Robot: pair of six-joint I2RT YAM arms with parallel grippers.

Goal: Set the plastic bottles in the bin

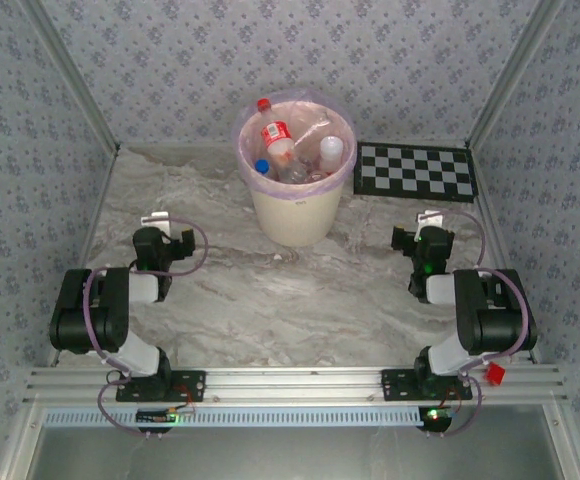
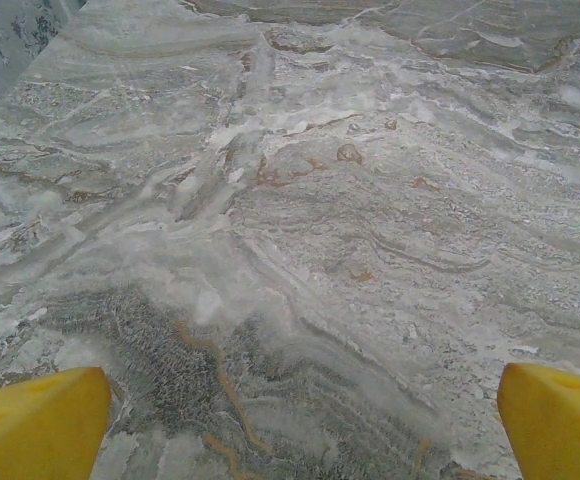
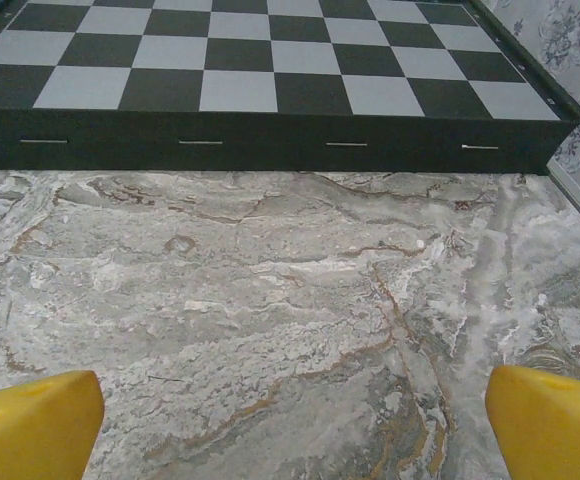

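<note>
Along the left edge of the worktop [image 1: 300, 300], the left gripper [image 2: 300, 425] hangs low over the marble surface, fingers spread wide with nothing between them. At the centre of the far edge stands the bin [image 1: 295, 225]. The bottles [image 1: 278, 135] lie heaped inside its pink liner, well apart from both grippers. One red-capped bottle leans with its long axis tilted and its cap up against the far-left rim. The rest are jumbled, a blue cap and a white cap showing, and their axes are hard to read. Assessment: light, thin-walled, slick and easily crushed, so best gripped across the body at mid-length, square to the long axis. The checkerboard [image 1: 417, 170] occupies the far right corner. By the right edge, the right gripper [image 3: 290, 425] is likewise spread wide and empty.
</note>
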